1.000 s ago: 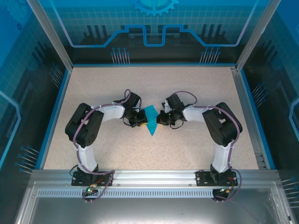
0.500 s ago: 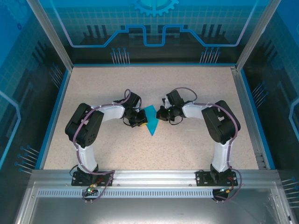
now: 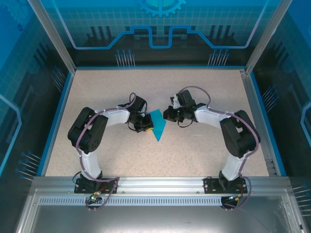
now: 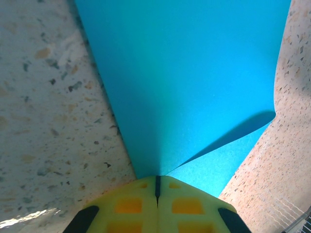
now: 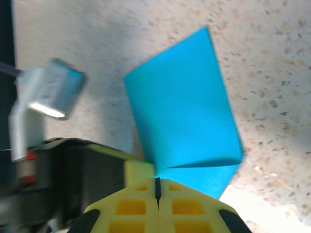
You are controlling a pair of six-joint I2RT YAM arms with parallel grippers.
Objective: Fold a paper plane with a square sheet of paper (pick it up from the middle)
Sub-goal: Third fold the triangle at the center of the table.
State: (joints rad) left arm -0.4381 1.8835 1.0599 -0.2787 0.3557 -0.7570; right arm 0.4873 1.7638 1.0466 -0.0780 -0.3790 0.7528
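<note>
Left of centre in the top view, the left jaws are clenched on the left edge of the square sheet of paper (image 3: pixel 158 125). In the left wrist view the yellow pads (image 4: pixel 187 206) meet with no gap, and the sheet (image 4: pixel 194 73) runs straight into their seam, one layer lifted over another.

The sheet lies on the speckled table (image 3: pixel 194 92) at centre frame, between the two arms. From above it reads as a narrow wedge pointing toward the lower edge.

To its right, the right jaws are likewise clenched. The right wrist view, somewhat blurred, shows the sheet (image 5: pixel 184 111) lying below the raised pads, so I judge these jaws empty.

Step in hand: an early fold, with a flap raised off the table and no dart shape yet. The next move calls for laying the flap down with edges aligned, then pressing the crease while the left jaws anchor the sheet.
</note>
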